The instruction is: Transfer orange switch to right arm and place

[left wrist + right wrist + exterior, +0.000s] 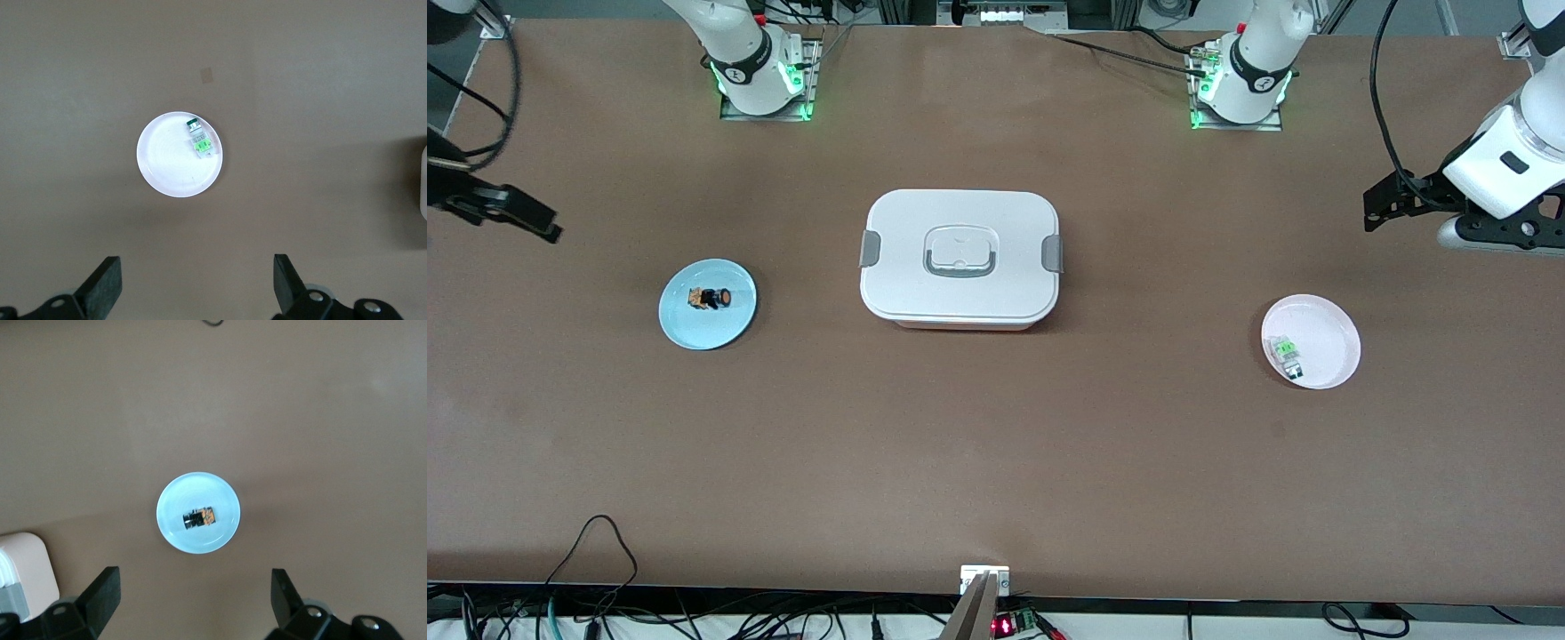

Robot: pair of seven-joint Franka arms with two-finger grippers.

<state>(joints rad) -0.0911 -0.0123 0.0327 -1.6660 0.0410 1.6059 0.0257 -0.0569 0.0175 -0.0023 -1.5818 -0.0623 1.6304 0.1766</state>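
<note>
Blk/orange switch (710, 298), lt-blue plate (685, 324)

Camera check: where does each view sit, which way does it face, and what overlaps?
Front: high across the table, facing both bases; shows left gripper, right gripper, closed box.
Left wrist: on the left arm, looking down at the pink plate with the green component; open fingertips show.
Right wrist: looking down at the blue plate with the orange switch; open fingertips show.
Front shares both plates with the wrist views.

High front view facing robots, wrist views straight down over plates
</note>
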